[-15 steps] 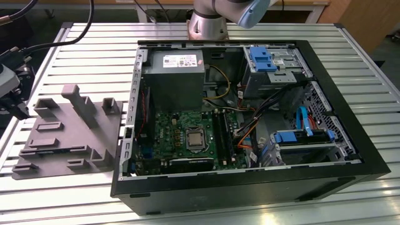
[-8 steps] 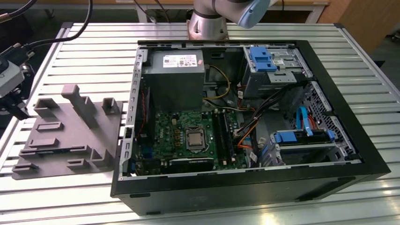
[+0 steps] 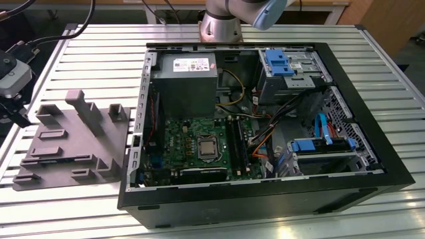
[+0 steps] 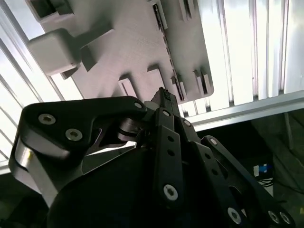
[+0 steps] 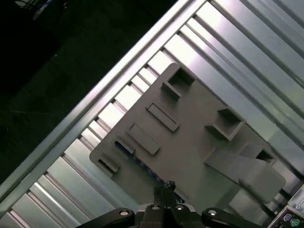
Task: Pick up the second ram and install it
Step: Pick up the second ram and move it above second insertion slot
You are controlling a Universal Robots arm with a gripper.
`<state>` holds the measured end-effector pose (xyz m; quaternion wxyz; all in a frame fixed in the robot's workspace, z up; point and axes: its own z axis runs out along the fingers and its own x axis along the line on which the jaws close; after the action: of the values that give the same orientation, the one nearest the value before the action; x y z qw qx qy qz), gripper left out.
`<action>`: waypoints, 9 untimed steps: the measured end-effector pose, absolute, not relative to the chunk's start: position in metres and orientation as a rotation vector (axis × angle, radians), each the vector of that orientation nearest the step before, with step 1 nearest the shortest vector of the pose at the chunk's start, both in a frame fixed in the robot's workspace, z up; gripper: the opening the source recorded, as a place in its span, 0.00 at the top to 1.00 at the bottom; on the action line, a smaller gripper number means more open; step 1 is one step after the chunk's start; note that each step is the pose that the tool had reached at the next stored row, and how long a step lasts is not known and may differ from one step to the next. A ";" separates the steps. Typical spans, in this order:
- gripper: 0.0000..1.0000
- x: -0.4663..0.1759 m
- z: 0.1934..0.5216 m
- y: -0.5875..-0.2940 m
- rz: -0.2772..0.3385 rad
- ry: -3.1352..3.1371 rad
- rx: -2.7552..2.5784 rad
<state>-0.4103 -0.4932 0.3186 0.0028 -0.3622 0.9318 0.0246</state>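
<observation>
While the gripper (image 4: pixel 164 96) hangs closed, apparently empty, over the grey tray (image 3: pixel 69 145) at the exterior view's left, the memory stick (image 5: pixel 137 160) lies on edge in a tray slot near its tip. Coming down closed would likely knock or chip the stick. A crooked grasp could jam it against the motherboard slots (image 3: pixel 237 144) inside the computer case (image 3: pixel 265 199), further right.

The gripper (image 4: pixel 164 94) hung with its black fingers (image 4: pixel 167 137) pressed together (no gap at the tips), linkages folded behind the jaws.
</observation>
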 end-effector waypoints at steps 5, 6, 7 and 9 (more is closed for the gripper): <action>0.89 -0.410 0.318 -0.493 0.078 2.871 -1.265; 0.89 -0.410 0.318 -0.493 0.078 2.859 -1.293; 0.89 -0.410 0.318 -0.493 0.078 2.848 -1.318; 0.89 -0.410 0.318 -0.493 0.078 2.825 -1.367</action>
<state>-0.4104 -0.4932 0.3180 0.0008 -0.4355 0.8998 0.0248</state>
